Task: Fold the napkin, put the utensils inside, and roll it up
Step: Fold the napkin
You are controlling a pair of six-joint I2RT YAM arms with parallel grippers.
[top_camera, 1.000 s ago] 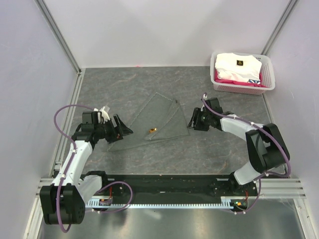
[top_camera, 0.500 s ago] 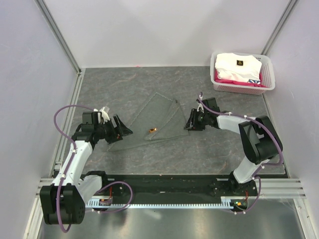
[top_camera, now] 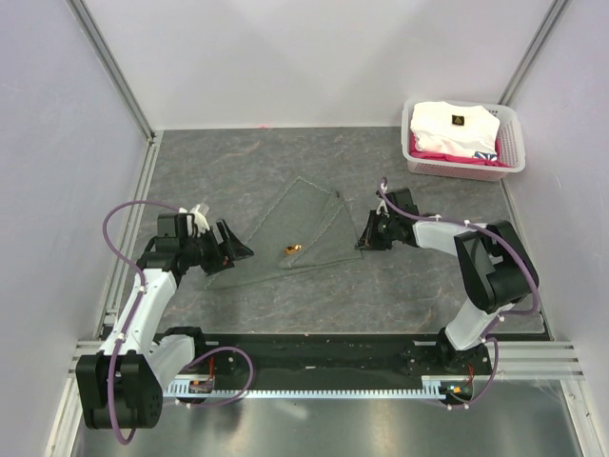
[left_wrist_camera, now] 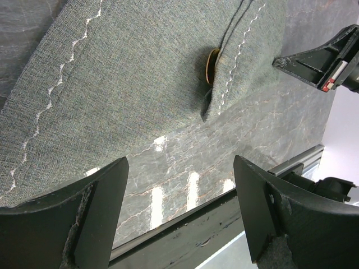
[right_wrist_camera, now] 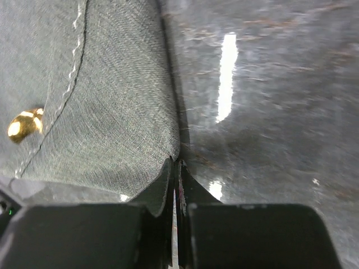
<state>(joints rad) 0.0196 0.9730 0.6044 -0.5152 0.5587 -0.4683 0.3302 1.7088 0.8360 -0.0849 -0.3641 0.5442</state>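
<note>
Your grey table (top_camera: 238,162) carries the napkin (top_camera: 304,228) at its middle, folded into a triangle and hard to tell from the tabletop. The basket (top_camera: 512,143) sits in the far right corner. Your left gripper (left_wrist_camera: 178,168) stands wide apart and empty beside the cloth's left corner. Your right gripper (right_wrist_camera: 175,163) is pinched closed on the napkin's right edge. The spoon (right_wrist_camera: 24,124) lies mostly hidden under a fold; only a gold glint shows.
</note>
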